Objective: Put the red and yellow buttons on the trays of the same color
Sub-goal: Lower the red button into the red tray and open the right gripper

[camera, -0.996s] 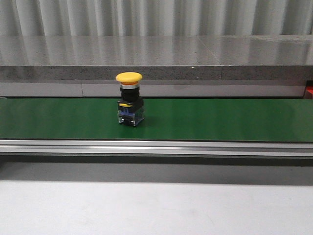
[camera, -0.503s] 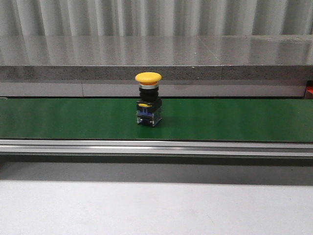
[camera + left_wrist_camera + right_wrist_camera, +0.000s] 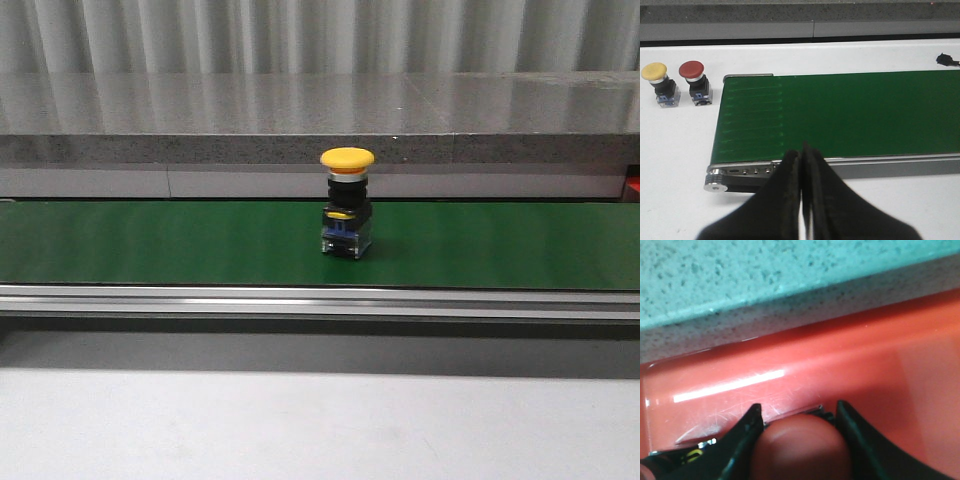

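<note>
A yellow button [image 3: 346, 205] stands upright on the green conveyor belt [image 3: 150, 240], slightly right of centre in the front view; neither gripper shows there. My left gripper [image 3: 802, 150] is shut and empty, hovering just off the near edge of the belt [image 3: 850, 110] by its end roller. Beyond that end, another yellow button [image 3: 659, 84] and a red button [image 3: 695, 82] stand side by side on the white table. My right gripper [image 3: 799, 410] is shut on a red button [image 3: 800, 447] by its cap, just above the red tray [image 3: 865, 355]. No yellow tray is in view.
A grey speckled stone ledge [image 3: 320, 120] runs behind the belt and borders the red tray [image 3: 765, 285]. A sliver of red [image 3: 632, 187] shows at the front view's right edge. A small black connector [image 3: 946, 59] lies on the white table beyond the belt.
The yellow button has ridden the belt to the right, from left of centre to right of centre. Nothing else in the front view has moved.
</note>
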Action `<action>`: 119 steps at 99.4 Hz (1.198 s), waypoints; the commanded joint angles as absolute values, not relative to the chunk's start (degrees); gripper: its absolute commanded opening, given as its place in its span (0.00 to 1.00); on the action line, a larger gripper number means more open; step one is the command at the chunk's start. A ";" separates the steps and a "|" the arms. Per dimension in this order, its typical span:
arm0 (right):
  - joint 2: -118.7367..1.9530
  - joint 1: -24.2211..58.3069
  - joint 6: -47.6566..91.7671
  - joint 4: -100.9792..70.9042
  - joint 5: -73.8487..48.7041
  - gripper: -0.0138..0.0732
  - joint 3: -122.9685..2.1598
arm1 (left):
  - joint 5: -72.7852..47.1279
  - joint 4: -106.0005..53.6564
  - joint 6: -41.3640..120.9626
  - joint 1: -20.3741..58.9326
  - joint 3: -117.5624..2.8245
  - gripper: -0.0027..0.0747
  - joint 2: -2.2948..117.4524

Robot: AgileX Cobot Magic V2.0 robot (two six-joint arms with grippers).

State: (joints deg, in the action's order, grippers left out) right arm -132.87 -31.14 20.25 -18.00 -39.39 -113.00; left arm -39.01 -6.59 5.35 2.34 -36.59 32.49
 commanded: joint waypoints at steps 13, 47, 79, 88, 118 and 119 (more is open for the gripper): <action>-128.78 -31.43 20.18 -18.88 -38.55 0.70 -116.90 | -35.14 -7.46 5.45 2.86 -38.16 0.01 32.49; -123.96 -31.43 20.18 -18.88 -45.57 0.77 -121.60 | -35.14 -7.46 5.45 2.86 -38.16 0.01 32.49; -111.17 -30.34 25.26 -23.91 -52.94 0.77 -118.87 | -35.14 -7.46 5.45 2.86 -38.16 0.01 32.49; -106.25 -29.98 28.12 -28.38 -53.33 0.77 -114.57 | -35.14 -7.46 5.45 2.86 -38.16 0.01 32.49; -87.74 -25.93 32.14 -29.96 -53.92 0.77 -93.87 | -35.14 -7.46 5.45 2.86 -38.16 0.01 32.49; -86.93 -25.76 32.32 -29.96 -53.75 0.77 -93.40 | -35.14 -7.46 5.45 2.86 -38.16 0.01 32.49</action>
